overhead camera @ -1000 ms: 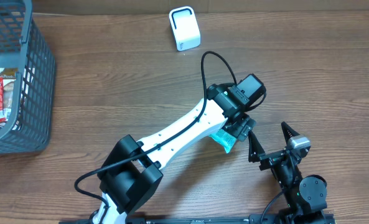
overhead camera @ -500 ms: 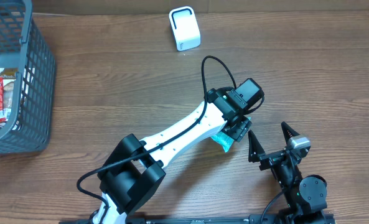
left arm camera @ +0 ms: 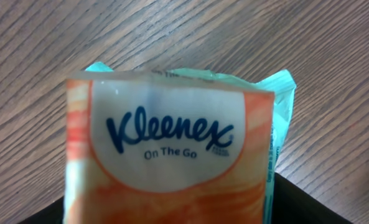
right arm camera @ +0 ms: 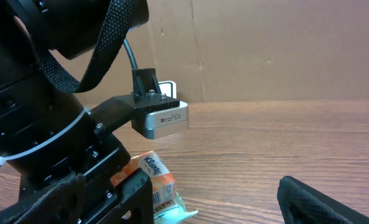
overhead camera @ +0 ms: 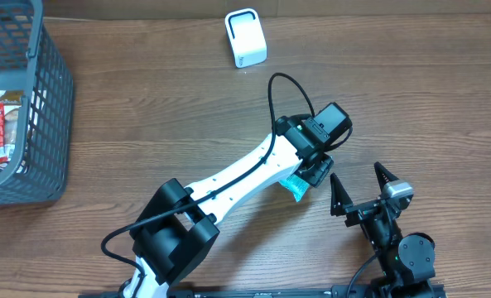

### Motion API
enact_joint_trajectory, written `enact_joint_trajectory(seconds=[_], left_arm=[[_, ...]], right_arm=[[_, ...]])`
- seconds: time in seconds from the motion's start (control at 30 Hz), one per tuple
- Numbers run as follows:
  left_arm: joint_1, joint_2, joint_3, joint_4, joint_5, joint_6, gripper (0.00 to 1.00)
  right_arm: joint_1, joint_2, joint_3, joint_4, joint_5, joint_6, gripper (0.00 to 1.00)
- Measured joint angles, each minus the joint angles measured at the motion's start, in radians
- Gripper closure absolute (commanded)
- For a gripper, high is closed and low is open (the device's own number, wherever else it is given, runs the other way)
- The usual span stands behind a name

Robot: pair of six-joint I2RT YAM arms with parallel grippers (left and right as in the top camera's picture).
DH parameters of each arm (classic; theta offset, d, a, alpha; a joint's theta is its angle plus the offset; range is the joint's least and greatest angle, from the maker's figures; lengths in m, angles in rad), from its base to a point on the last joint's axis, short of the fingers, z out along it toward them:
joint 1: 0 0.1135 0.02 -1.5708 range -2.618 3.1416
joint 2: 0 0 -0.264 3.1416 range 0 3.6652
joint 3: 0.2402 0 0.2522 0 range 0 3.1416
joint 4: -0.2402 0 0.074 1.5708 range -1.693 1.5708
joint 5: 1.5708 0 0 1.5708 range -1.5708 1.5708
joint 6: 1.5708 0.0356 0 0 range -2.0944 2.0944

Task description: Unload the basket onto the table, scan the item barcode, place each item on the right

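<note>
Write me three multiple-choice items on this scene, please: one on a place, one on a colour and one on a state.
1. Where is the white scanner in the overhead view? A) top centre B) bottom left C) far right edge
2. What colour is the lettering on the tissue pack? A) red B) dark blue C) green
3. How is the right gripper? A) shut on the pack B) shut, empty C) open, empty

Answers: 1 A, it sits at the top middle of the frame; 2 B, the left wrist view shows the brand name in dark blue; 3 C, its jaws stand spread with nothing between them.
</note>
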Motion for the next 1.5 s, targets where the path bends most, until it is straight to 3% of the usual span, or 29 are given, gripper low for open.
enact_joint_trajectory(seconds=[0.43, 0.9, 1.3, 1.5], left_arm=[[0.0, 0.0, 0.001, -0.006, 0.0, 0.004, 0.45], [0.016, -0.042, 0.007, -0.022, 0.0, 0.003, 0.47], [0.096, -0.123, 0.022, -0.202, 0.0, -0.021, 0.48], [0.153, -0.123, 0.021, -0.22, 0.0, -0.068, 0.48]], right_arm=[[0.0, 0.0, 0.0, -0.001, 0.0, 0.0, 0.0], [0.0, 0.0, 0.0, 0.0, 0.0, 0.0, 0.0], [0.0, 0.0, 0.0, 0.0, 0.0, 0.0, 0.0], [0.0, 0.0, 0.0, 0.0, 0.001, 0.0, 0.0]])
